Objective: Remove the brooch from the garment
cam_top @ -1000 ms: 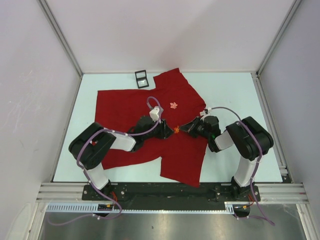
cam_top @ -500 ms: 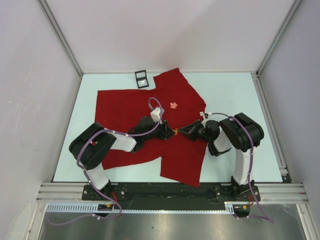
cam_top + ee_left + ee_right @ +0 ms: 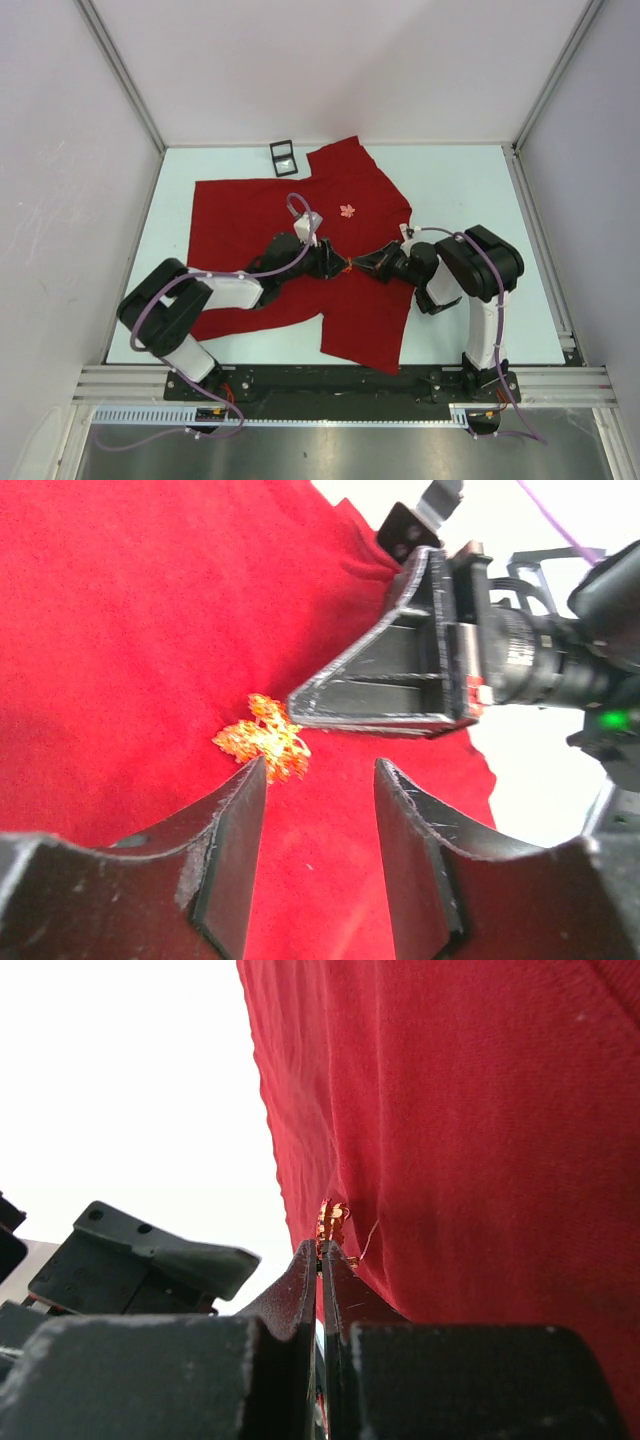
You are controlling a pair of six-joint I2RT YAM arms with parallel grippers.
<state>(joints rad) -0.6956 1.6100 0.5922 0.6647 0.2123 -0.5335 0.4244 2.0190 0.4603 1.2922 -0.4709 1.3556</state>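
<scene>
1. The orange leafy brooch [image 3: 265,742] is pinned to the red T-shirt [image 3: 250,215], roughly mid-body. The shirt is lying spread out on the tabletop [image 3: 460,190]. Both arms have their tips right at the brooch, coming in from opposite sides.
2. The right gripper [image 3: 320,1255] is pinched completely closed, with the brooch sitting right at the end of its tips. I honestly can't tell if it has an edge of the brooch, a bit of cloth, or nothing at all.
3. The left gripper [image 3: 320,772] is parted about halfway with nothing between its fingers. The brooch is just ahead of it and off-centre. It sits in front of one fingertip (the one on the left of that wrist view), not in the middle of the gap.
4. The brooch looks wider than tall, and its long side runs roughly across the left gripper's opening. My guess is the left one has to shift sideways a touch before closing, or it'll only clip one end.
5. Both arms are about equally close, tips nearly touching over the brooch.
6. There's also a pale pink flower-shaped pin [image 3: 347,210] on the shirt beyond the brooch, away from the arm bases. A small black frame [image 3: 283,157] sits further out that way, off the cloth.
</scene>
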